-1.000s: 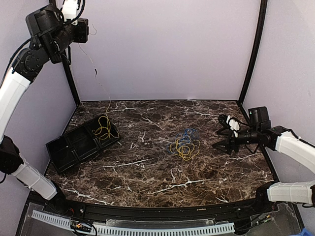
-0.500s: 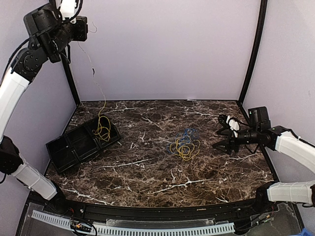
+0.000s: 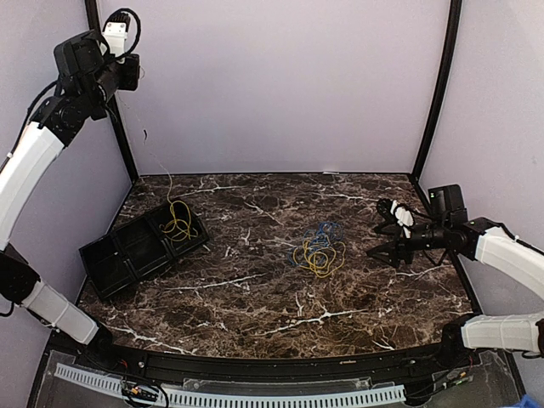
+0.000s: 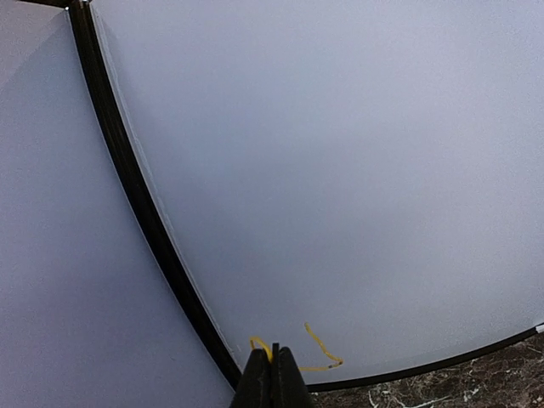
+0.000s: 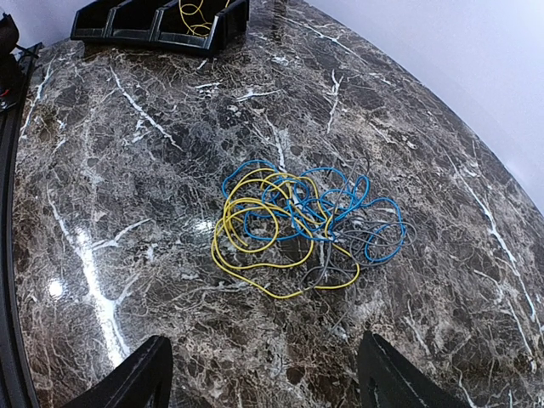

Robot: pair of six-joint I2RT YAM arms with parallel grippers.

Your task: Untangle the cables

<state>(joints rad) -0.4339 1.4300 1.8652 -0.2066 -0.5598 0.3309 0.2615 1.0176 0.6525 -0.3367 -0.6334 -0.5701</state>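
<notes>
Tabletop (image 3: 255,297) is strewn with tangled cables (image 3: 320,249); a yellow cable (image 3: 177,223), pinched in closed left jaws, is hung into the nine-o'clock tray (image 3: 110,255) for sorting; right jaws are held wide, empty.

White shells cover the long links of the left arm (image 3: 30,166) and the right arm (image 3: 510,253), with black joint housings between. A black cable (image 3: 136,20) loops at upper left. The right gripper (image 3: 378,228) has black fingers (image 5: 136,378) and a white fitting (image 3: 402,217)
</notes>
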